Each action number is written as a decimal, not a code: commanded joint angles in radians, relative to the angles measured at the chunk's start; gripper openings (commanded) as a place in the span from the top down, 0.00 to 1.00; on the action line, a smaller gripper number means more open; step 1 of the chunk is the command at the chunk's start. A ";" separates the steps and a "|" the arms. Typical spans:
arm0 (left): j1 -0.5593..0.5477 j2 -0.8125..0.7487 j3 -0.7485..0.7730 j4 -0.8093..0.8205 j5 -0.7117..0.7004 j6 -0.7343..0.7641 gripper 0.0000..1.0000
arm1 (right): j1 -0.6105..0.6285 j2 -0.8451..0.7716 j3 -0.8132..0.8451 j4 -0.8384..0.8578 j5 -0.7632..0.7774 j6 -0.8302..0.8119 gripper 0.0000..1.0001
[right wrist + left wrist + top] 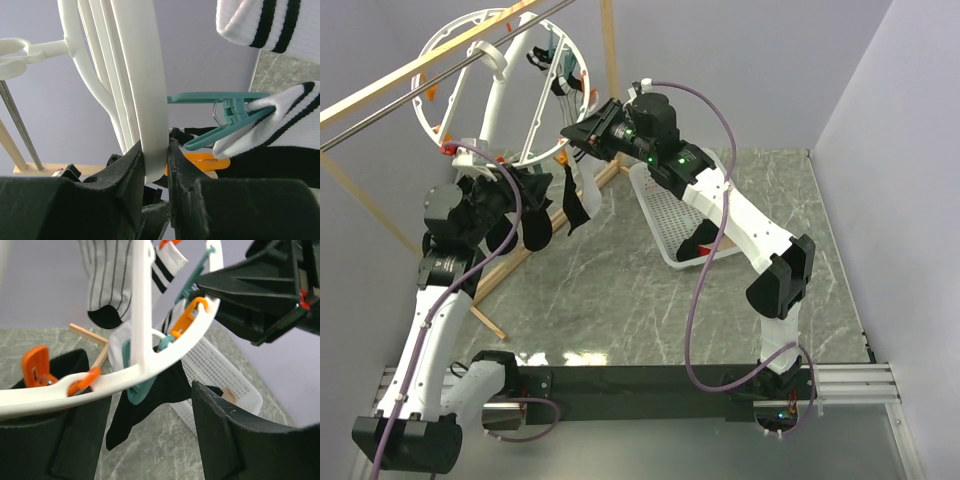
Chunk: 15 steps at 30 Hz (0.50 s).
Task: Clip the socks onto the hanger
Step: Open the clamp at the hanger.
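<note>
The white ring hanger (492,105) hangs from a rod at the back left. My right gripper (582,135) is shut on its rim (145,90), pinched between both fingers (156,165). My left gripper (515,195) is open just under the ring's lower edge (145,315), with its fingers (150,440) wide apart and nothing between them. A black sock (150,400) hangs from an orange clip (135,390) beyond the gap, and also shows in the top view (575,205). An orange clip (35,367) sits on the rim by black fabric. White striped socks (280,115) hang from a teal clip (225,112).
A white mesh basket (665,205) lies right of the hanger with a black sock (695,245) in it. It also shows in the left wrist view (220,370). A wooden frame post (610,60) and floor slats stand around the hanger. Grey walls close in at the left and right.
</note>
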 commanded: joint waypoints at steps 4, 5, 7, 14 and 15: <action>0.006 0.037 -0.014 0.172 0.166 0.064 0.32 | -0.003 -0.041 0.043 0.039 -0.041 -0.006 0.80; 0.006 0.037 -0.016 0.183 0.167 0.064 0.33 | -0.003 -0.042 0.043 0.041 -0.041 -0.005 0.81; 0.006 0.036 -0.025 0.200 0.166 0.069 0.35 | -0.003 -0.039 0.043 0.045 -0.042 0.000 0.81; 0.013 0.031 -0.062 0.263 0.163 0.081 0.40 | -0.003 -0.041 0.037 0.053 -0.045 0.006 0.82; 0.015 0.037 -0.065 0.268 0.155 0.078 0.41 | -0.003 -0.041 0.035 0.053 -0.045 0.008 0.83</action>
